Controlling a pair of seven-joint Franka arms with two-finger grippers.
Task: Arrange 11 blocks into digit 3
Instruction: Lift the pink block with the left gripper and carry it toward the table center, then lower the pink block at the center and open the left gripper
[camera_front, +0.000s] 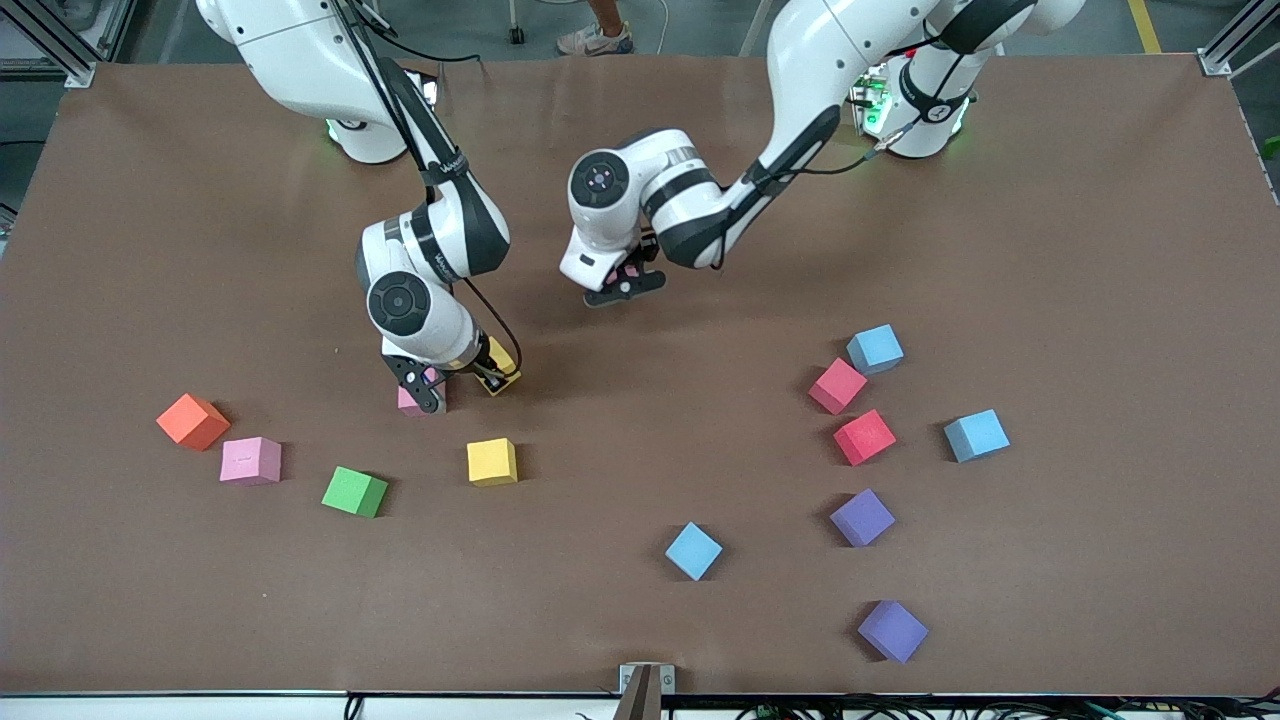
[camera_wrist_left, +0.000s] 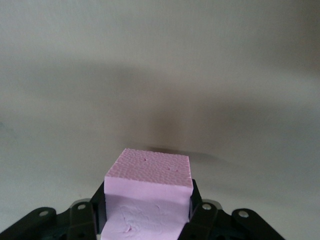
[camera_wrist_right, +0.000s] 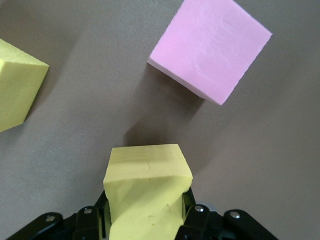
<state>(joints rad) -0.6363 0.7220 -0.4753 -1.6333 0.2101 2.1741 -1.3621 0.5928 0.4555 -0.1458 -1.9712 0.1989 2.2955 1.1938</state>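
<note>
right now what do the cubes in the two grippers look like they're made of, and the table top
Pink cube in the left gripper: probably soft matte foam, with a pebbled top face and a creased, dented side. Yellow cube in the right gripper: apparently the same foam, dull, wrinkled where the fingers squeeze it. Table top: a flat brown matte sheet without glare; the material itself is unclear.
</note>
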